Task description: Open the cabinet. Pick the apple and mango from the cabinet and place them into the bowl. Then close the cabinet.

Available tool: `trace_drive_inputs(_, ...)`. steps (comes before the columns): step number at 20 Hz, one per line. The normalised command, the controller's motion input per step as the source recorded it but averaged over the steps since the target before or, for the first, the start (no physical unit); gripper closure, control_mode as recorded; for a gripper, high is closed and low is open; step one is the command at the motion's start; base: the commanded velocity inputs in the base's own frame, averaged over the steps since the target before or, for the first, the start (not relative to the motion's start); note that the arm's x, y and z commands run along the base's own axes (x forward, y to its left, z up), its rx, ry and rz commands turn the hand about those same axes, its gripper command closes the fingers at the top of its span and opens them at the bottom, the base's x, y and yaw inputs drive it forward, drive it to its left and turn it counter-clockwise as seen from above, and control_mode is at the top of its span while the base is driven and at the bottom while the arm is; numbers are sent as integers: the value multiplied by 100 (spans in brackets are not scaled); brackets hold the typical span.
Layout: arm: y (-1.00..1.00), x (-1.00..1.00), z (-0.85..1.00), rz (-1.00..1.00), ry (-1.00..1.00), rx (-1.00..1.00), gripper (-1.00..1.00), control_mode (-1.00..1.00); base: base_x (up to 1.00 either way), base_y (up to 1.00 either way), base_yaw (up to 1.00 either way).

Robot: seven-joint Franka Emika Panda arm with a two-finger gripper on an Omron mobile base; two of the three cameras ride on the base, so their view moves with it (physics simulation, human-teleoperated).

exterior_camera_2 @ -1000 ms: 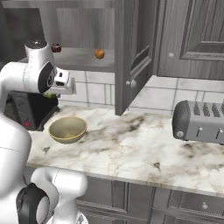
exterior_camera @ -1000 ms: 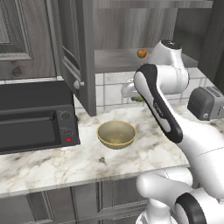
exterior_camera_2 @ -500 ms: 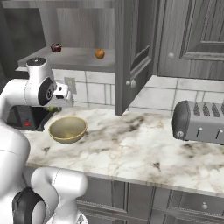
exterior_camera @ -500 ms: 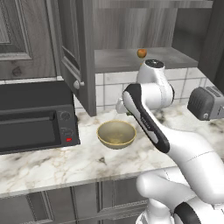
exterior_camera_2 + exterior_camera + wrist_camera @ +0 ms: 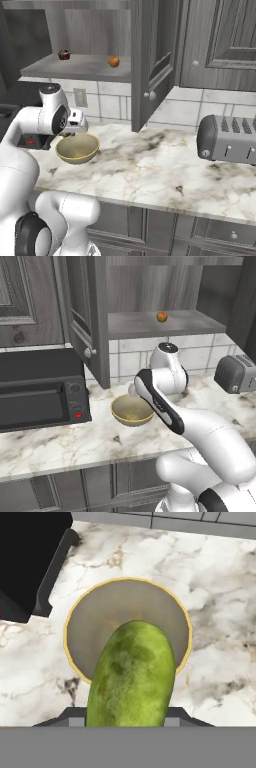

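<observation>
Hand view, from left to right: the black microwave fills the upper left corner on the marble counter, then comes the tan bowl, seen from straight above, and the green mango in front of it, clamped between the jaws and covering the bowl's near side. The gripper itself is partly hidden behind the fruit, but its fingertips can be made out on either side.

Left base view, again left to right: the microwave, the open cabinet door with its pale knob, the bowl on the counter, and the arm bent over it. The apple sits on the cabinet shelf, well above and to the right of the bowl. A toaster stands at the far right.
</observation>
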Motion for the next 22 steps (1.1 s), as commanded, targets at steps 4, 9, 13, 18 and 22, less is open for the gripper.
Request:
trace_drive_inputs(4, 7, 40, -43, 0, 0, 0, 100, -100, 0, 0, 0)
trace_drive_inputs(9, 7, 29, -40, 0, 0, -1, 100, -100, 0, 0, 0)
trace_drive_inputs(13, 9, 23, -38, 0, 0, -2, 100, -100, 0, 0, 0)
trace_drive_inputs(18, 7, 18, -32, 0, 0, -1, 100, -100, 0, 0, 0)
trace_drive_inputs(22, 4, 18, -24, 0, 2, 0, 100, -100, 0, 0, 0)
